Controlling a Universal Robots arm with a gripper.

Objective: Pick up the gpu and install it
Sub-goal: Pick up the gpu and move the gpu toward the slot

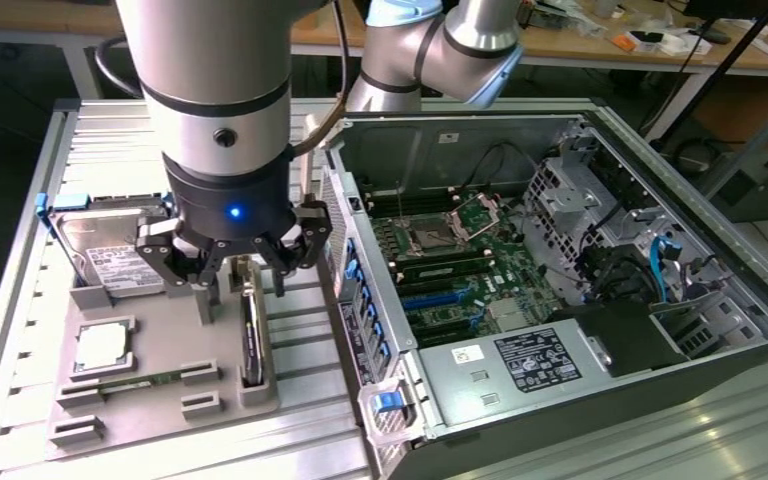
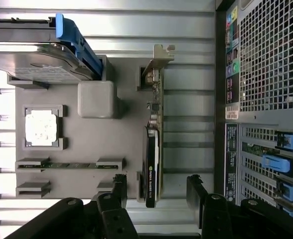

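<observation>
The gpu (image 1: 251, 340) is a thin black card standing on edge in a slot of the grey holder tray (image 1: 171, 340), to the exterior view's left of the computer case. In the wrist view the gpu (image 2: 153, 159) runs lengthwise, with its silver bracket (image 2: 156, 57) at the far end. My gripper (image 1: 241, 275) hovers just above the card's near half. It is open, one finger (image 2: 119, 181) on each side of the card, and nothing is held. The fingers do not touch the card.
The open computer case (image 1: 584, 130) lies at the exterior view's right, motherboard (image 1: 458, 270) exposed. On the tray (image 2: 101, 139) sit a silver hard drive with blue frame (image 1: 104, 250) (image 2: 32, 62), a processor chip (image 1: 101, 345) (image 2: 42, 127) and a green memory stick (image 1: 144, 380) (image 2: 69, 165).
</observation>
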